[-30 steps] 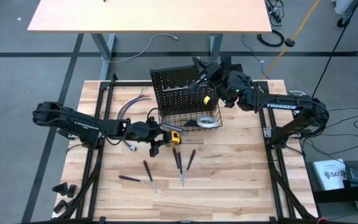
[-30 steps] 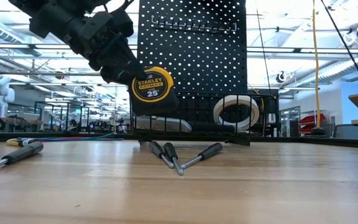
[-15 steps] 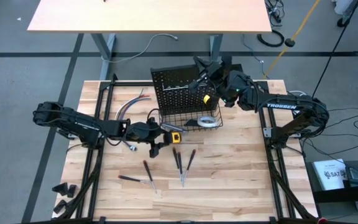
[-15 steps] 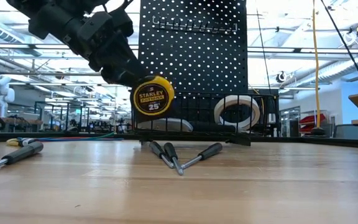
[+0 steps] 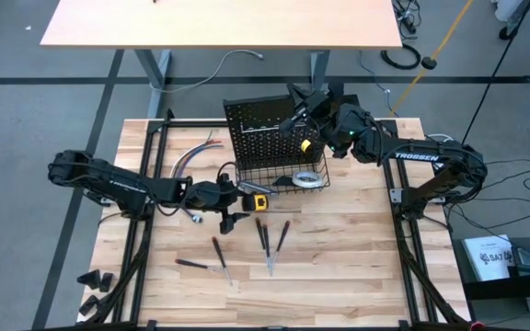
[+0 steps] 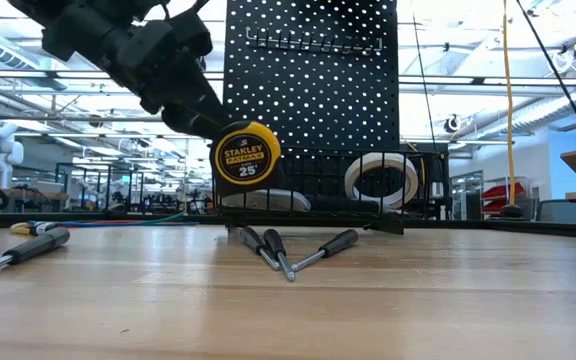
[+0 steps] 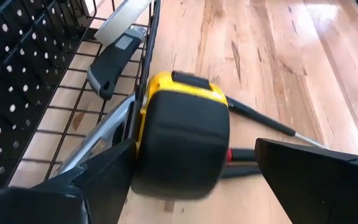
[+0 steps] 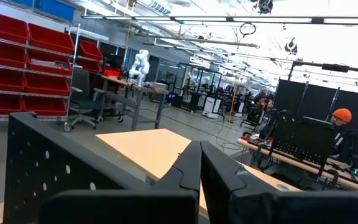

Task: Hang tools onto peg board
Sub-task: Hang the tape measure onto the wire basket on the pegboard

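Note:
The yellow-black tape measure [image 6: 246, 153] hangs on the front rim of the wire basket [image 6: 413, 170] at the foot of the black peg board [image 6: 313, 90], clear of the table. My left gripper [image 7: 196, 149] is open, one finger on each side of the tape measure. The white tape roll [image 6: 380, 180] and the grey-blue utility knife [image 7: 114, 59] lie in the basket. Several screwdrivers [image 5: 267, 241] lie on the table in front. My right gripper [image 8: 199, 155] is shut at the peg board's top edge [image 5: 265, 108], on its far side. My left gripper has one finger [image 7: 104, 174] close against the tape measure's side [image 7: 143, 155]; I cannot tell whether they touch. The other finger [image 7: 303, 174] stands clear of it. Whether my right gripper touches the peg board cannot be told.
A bundle of coloured cables [image 5: 191, 158] lies left of the peg board. Two more screwdrivers [image 5: 205, 259] lie nearer the table's front left. Bare wood [image 5: 339, 276] lies toward the near right.
The tape measure has gone from a tilted pose a little higher, down onto the basket's front rim, where it now hangs upright. My left gripper went with it, then opened wider.

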`<state>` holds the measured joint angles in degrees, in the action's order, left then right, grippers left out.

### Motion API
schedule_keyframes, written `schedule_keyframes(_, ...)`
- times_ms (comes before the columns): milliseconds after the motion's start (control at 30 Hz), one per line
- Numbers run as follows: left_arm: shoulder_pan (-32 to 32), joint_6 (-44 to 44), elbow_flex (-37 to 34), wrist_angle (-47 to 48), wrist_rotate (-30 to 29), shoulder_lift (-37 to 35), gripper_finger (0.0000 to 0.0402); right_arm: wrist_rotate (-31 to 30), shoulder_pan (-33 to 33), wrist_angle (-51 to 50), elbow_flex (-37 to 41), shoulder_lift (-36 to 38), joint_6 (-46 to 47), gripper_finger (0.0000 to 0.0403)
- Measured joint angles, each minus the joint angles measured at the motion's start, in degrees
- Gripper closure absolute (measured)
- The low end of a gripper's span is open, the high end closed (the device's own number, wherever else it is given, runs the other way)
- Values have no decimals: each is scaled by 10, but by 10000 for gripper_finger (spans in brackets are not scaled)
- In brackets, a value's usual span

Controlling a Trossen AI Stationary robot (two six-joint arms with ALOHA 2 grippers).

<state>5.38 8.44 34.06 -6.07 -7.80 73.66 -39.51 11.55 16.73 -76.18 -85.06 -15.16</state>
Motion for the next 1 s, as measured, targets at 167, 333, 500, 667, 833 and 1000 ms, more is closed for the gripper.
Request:
schedule_keyframes(167,10,-14,-1,-1,-13,-36,69,0,0,0,0,0,0,403)
schedule_keyframes(333,11,-31,0,-35,-35,-53,69,1,0,0,0,0,0,403)
schedule_keyframes(500,5,-33,1,-102,-44,-24,104,2,0,-1,0,0,0,403)
schedule_keyframes(667,-1,-30,1,-137,-47,16,206,2,0,-1,0,0,0,403)
schedule_keyframes(833,-1,-30,1,-164,-58,31,312,2,0,-1,0,0,0,403)
schedule_keyframes(1000,-2,-30,1,-155,-60,31,379,2,0,-1,0,0,2,403)
